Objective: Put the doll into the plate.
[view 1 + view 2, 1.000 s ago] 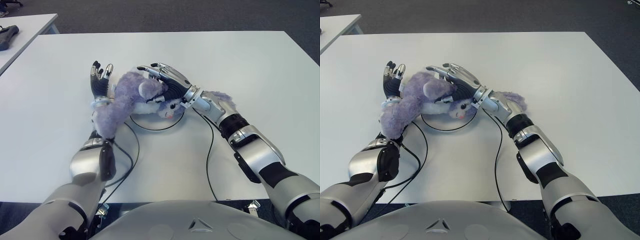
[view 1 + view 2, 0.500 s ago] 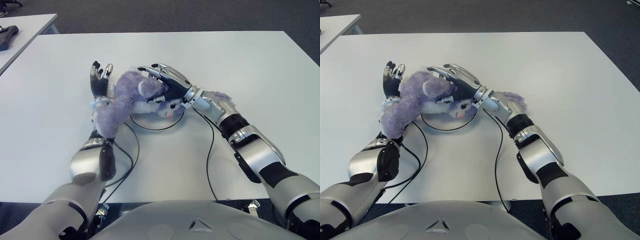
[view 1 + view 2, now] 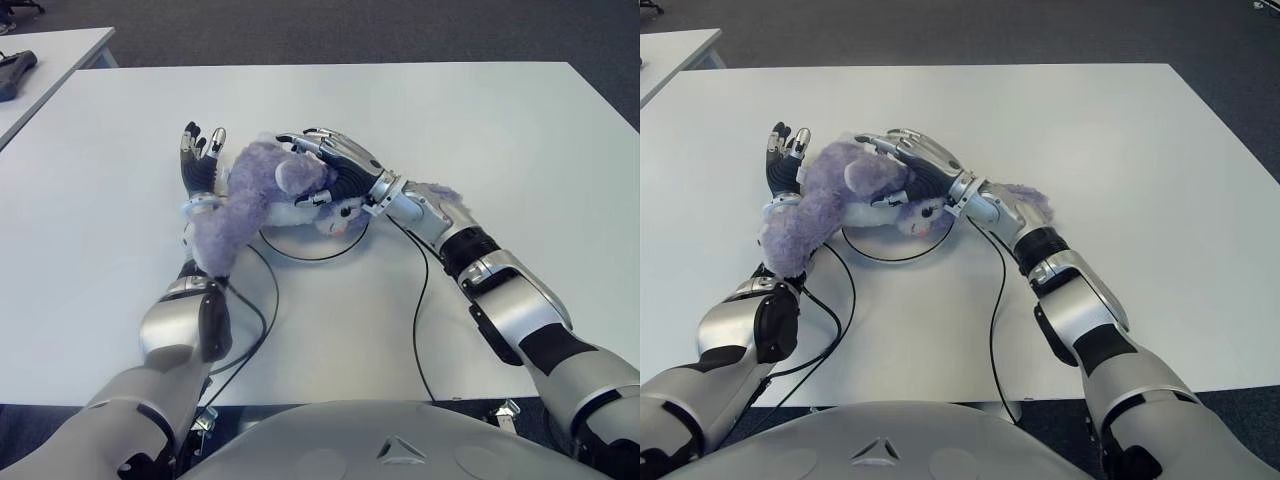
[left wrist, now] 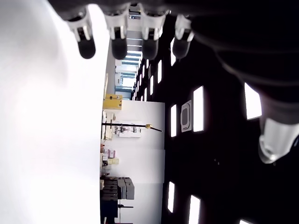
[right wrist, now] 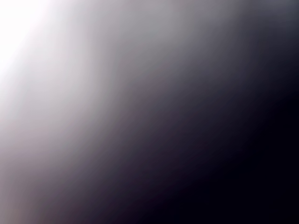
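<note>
A fluffy purple doll [image 3: 250, 195] with a white face lies slanted over my left wrist, its head over the white, dark-rimmed plate [image 3: 310, 258] in the middle of the table. My right hand [image 3: 330, 165] lies over the doll's body, with the doll's head by my wrist and my thumb on the near side. Just left of the doll is my left hand [image 3: 200, 155], palm up with its fingers straight and holding nothing; the left wrist view shows the same. The right wrist view is dark and shows nothing I can read.
The white table [image 3: 500, 130] stretches wide to the right and back. Black cables [image 3: 420, 300] loop over it from both wrists. A purple fuzzy tuft [image 3: 440, 193] shows behind my right wrist. A second table [image 3: 50, 50] with a dark object [image 3: 15, 70] stands at the far left.
My right hand has risen slightly over the doll's body, its fingers opening wider. The doll and the left hand have barely moved.
</note>
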Tool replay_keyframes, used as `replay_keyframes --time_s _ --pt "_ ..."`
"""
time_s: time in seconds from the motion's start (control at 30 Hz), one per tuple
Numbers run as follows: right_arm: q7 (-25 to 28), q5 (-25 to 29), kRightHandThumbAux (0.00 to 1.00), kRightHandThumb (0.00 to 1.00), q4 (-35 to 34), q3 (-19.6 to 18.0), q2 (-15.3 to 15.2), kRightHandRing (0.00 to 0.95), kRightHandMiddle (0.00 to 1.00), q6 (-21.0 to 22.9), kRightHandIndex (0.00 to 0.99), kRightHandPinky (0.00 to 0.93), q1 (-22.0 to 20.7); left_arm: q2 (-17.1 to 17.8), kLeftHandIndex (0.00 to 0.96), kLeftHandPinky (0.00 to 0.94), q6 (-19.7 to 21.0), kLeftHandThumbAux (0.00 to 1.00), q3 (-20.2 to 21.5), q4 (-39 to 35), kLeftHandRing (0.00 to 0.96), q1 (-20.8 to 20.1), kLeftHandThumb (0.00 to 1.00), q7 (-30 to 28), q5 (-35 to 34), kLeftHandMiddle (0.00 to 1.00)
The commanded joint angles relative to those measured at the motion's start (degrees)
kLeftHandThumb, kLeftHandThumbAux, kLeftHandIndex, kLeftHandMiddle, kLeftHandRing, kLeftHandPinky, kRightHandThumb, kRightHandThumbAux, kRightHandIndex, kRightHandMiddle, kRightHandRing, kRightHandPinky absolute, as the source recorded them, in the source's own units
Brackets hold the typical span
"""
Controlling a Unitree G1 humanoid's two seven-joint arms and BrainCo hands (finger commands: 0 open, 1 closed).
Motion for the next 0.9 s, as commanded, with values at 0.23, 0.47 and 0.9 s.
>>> replay_keyframes --time_s 0.23,0.47,0.9 --pt "8.1 4.6 0.328 0.101 -4.4 -2.9 -2.2 0.000 0.000 2.7 0.000 0.000 1.3 -5.9 0.015 0.000 3.8 0.531 0.2 8.3 0.018 14.9 0.000 -0.2 -0.8 0.058" --pt "7.0 4.7 0.335 0.108 0.9 -3.8 -0.7 0.000 0.000 2.7 0.000 0.000 -2.7 -5.9 0.021 0.000 3.9 0.523 0.5 8.3 0.021 14.8 0.000 -0.3 -1.1 0.063" --pt "9.4 8.5 0.301 0.118 4.5 -6.3 0.8 0.000 0.000 1.4 0.000 0.000 -5.3 -6.2 0.019 0.000 3.4 0.533 0.8 8.2 0.025 14.8 0.000 -0.7 -1.3 0.069"
